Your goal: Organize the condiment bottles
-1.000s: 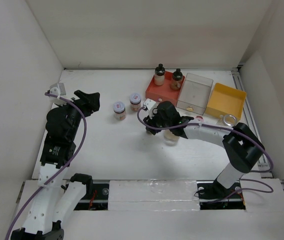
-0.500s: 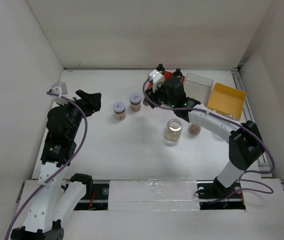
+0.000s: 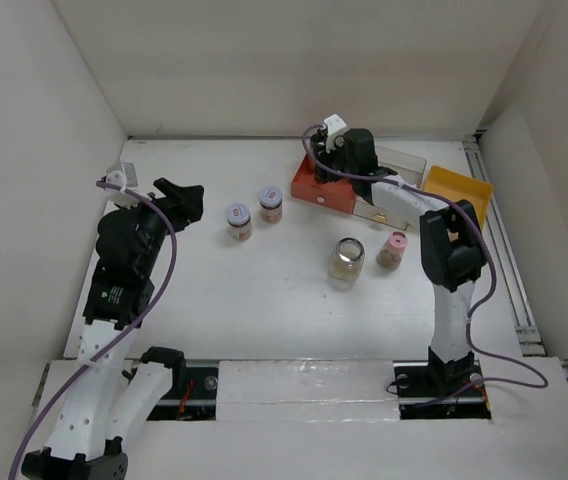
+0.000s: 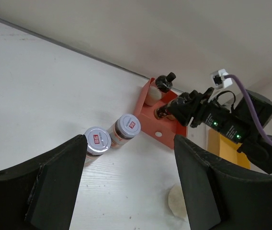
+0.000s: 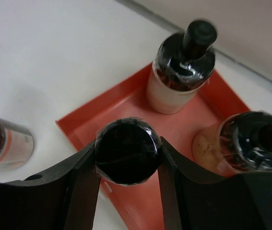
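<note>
My right gripper (image 5: 128, 152) is shut on the cap of a black-capped bottle (image 5: 128, 149) over the near left part of the red tray (image 5: 126, 103). Two more black-capped bottles (image 5: 184, 67) (image 5: 251, 141) stand in that tray. In the top view the right gripper (image 3: 326, 168) is over the red tray (image 3: 314, 190). Two lilac-lidded jars (image 3: 238, 220) (image 3: 271, 203), a wide clear jar (image 3: 346, 258) and a pink-capped bottle (image 3: 392, 248) stand on the table. My left gripper (image 3: 179, 200) is open and empty, left of the lilac jars (image 4: 96, 141) (image 4: 126, 127).
A clear tray (image 3: 409, 160) and a yellow tray (image 3: 459, 195) lie right of the red tray, partly under the right arm. White walls close the table at the back and both sides.
My right gripper has moved from the middle of the table, beside the wide jar, back to the red tray with the black-capped bottle in it. The left arm has barely moved.
</note>
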Controlling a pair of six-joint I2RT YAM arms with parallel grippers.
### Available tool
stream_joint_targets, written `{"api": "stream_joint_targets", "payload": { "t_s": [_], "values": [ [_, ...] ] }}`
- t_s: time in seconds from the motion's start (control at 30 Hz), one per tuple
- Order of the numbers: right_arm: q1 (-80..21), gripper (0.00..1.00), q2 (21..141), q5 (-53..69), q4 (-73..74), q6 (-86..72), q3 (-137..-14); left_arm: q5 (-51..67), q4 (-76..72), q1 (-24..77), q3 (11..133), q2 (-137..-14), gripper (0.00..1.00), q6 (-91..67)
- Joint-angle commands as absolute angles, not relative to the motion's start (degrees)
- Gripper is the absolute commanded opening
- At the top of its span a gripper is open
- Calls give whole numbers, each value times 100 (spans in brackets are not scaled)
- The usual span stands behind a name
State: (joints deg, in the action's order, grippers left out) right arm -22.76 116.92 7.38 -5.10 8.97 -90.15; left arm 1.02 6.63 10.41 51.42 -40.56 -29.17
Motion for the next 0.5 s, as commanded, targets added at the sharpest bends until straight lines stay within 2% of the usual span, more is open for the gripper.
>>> {"api": "stream_joint_targets", "payload": {
  "t_s": [0.0, 0.3, 0.37, 0.4, 0.43, 0.47],
  "values": [
    [-2250, 26, 11777, 1010, -642, 923, -9422, 88, 404, 1037, 5124, -4096, 69, -2821],
    [-2355, 27, 12516, 1011, -589, 861, -9809, 88, 404, 1037, 5124, -4096, 69, -2821],
    [-2355, 33, 12577, 932, -589, 809, -9809, 88, 404, 1037, 5124, -4096, 69, -2821],
    [-2355, 40, 12577, 879, -589, 809, -9809, 88, 404, 1037, 5124, -4096, 69, -2821],
    [-2355, 51, 12525, 879, -589, 809, -9809, 88, 404, 1037, 5124, -4096, 69, -2821],
    [-2355, 55, 12524, 879, -589, 809, -9809, 88, 404, 1037, 5124, -4096, 69, -2821]
  ]
}}
